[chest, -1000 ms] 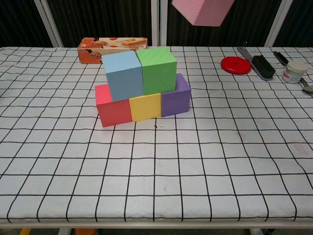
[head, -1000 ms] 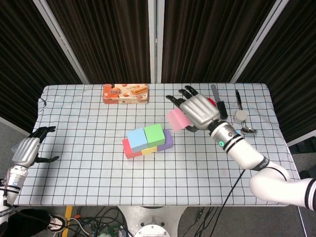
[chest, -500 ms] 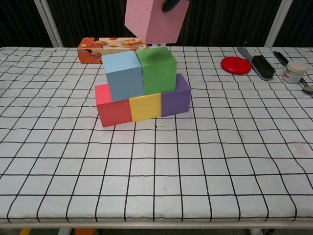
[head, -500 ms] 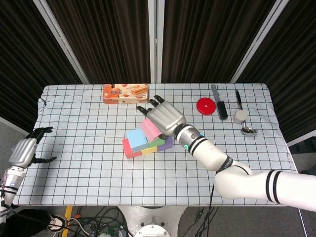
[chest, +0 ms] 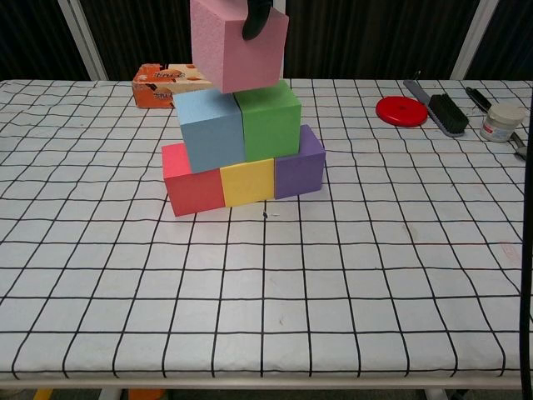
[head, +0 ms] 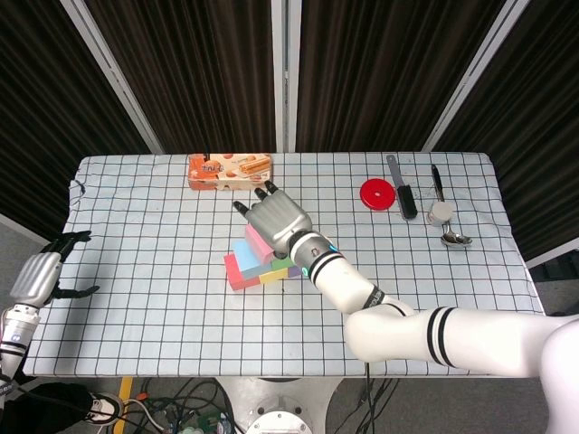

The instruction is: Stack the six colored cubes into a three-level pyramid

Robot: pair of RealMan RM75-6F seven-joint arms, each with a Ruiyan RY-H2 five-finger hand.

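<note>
A robot test lab — dark curtains [head: 226, 72] with metal frame posts [head: 118, 86] enclose a table under a grid-checked cloth [head: 163, 298], cables [head: 190, 407] tangled below — staged, not domestic.

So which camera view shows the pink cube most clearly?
The chest view: the pink cube shows two full faces above the blue cube and green cube. In the head view the right hand hides most of it.

- Head view looks steeply down from high over the whole worktop [head: 136, 271].
- Chest view sits low at the near edge, facing across it.
- Both views show the cube stack [chest: 241, 158].
</note>
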